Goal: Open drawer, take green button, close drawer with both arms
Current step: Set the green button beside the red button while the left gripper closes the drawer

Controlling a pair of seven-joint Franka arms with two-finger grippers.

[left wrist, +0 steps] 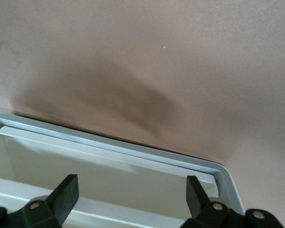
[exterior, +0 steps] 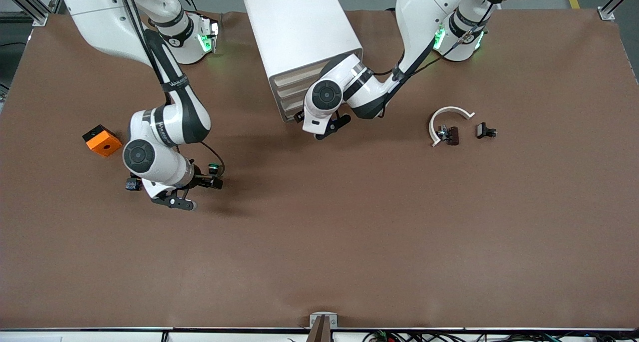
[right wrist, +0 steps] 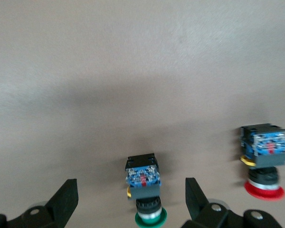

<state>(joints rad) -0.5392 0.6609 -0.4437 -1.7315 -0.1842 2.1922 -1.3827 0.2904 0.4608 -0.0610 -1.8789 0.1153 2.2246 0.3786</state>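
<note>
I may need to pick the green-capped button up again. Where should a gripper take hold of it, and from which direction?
Grip the green-capped button on its squarish black-and-blue body, not the round cap, which would likely slip. It lies on its side on the table, so come straight down with a finger on each flat side. The open right gripper is still well above it; the red-capped button lies clear beside it.

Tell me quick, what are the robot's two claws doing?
Left gripper: open, empty, at the cabinet.
Right gripper: open, empty, moving above the buttons.
</note>
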